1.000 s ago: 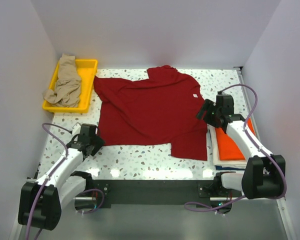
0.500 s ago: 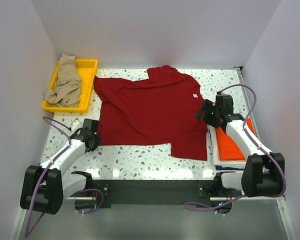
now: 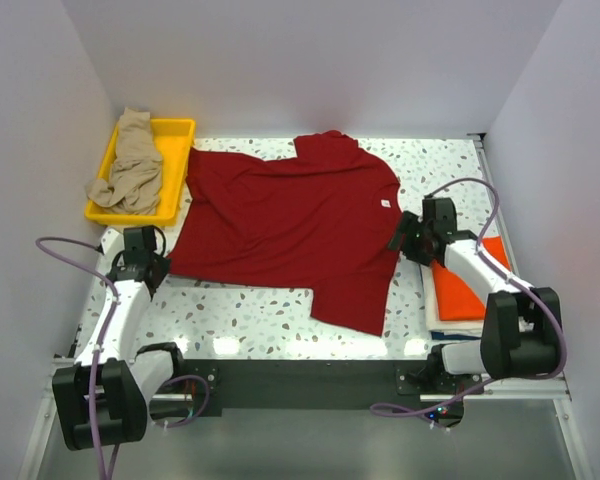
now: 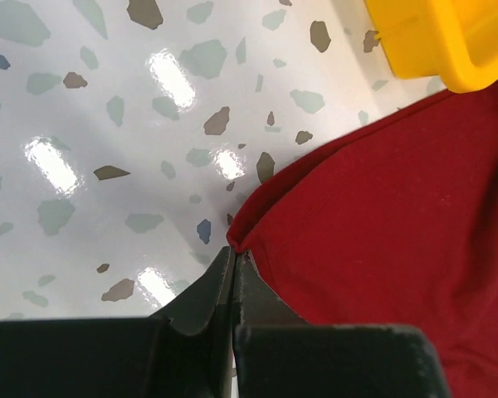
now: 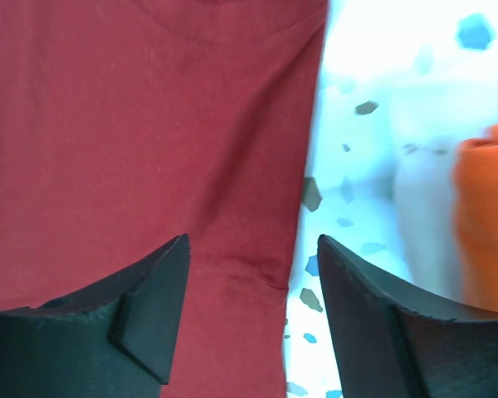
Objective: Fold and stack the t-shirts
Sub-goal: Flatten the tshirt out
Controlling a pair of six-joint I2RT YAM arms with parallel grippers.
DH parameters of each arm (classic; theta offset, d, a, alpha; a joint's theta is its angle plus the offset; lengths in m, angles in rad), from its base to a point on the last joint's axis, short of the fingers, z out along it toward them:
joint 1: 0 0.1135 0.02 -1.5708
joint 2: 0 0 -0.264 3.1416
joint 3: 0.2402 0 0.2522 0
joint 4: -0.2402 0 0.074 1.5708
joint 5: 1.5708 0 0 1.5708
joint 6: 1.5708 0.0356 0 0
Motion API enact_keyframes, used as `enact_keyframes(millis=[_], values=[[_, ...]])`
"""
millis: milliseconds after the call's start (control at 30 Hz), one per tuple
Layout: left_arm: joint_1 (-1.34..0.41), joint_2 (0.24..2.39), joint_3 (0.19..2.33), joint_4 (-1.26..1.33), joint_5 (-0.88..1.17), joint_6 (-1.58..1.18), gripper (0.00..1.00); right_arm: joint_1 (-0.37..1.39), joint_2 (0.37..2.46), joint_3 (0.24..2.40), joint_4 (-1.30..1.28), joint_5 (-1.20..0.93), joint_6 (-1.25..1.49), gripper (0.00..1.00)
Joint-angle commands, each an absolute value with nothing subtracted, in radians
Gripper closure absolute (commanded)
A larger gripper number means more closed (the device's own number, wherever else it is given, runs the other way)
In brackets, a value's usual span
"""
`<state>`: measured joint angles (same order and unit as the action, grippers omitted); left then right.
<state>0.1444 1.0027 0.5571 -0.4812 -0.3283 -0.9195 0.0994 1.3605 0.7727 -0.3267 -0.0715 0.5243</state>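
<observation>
T-shirt (image 3: 290,225), soft red cloth, speckled table (image 3: 260,310)

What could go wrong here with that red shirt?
1. The left tool is shut on only the very corner of the dark red shirt; that thin pinch might slip.
2. The right tool stands open over the opposite edge, so a one-sided pull could skew the cloth.
3. The folded orange shirt lies close beside the right tool and might get knocked.
</observation>
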Motion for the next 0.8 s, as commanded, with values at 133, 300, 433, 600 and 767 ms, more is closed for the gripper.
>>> enact_keyframes(millis=[133,300,433,600,767], values=[[0.164,0.991,0.609,-0.482,-0.308,-0.848,1.00,0.198,1.322,0.670,-0.259,-0.022,0.606,0.38],[0.163,0.986,0.609,-0.471,-0.293,-0.839,1.00,0.216,1.272,0.594,-0.235,0.044,0.655,0.39],[0.163,1.002,0.607,-0.459,-0.272,-0.831,1.00,0.216,1.272,0.578,-0.219,0.095,0.684,0.39],[0.164,1.008,0.601,-0.445,-0.255,-0.833,1.00,0.216,1.366,0.587,-0.144,0.043,0.718,0.44],[0.163,1.006,0.601,-0.443,-0.249,-0.830,1.00,0.216,1.407,0.588,-0.115,0.006,0.745,0.61]])
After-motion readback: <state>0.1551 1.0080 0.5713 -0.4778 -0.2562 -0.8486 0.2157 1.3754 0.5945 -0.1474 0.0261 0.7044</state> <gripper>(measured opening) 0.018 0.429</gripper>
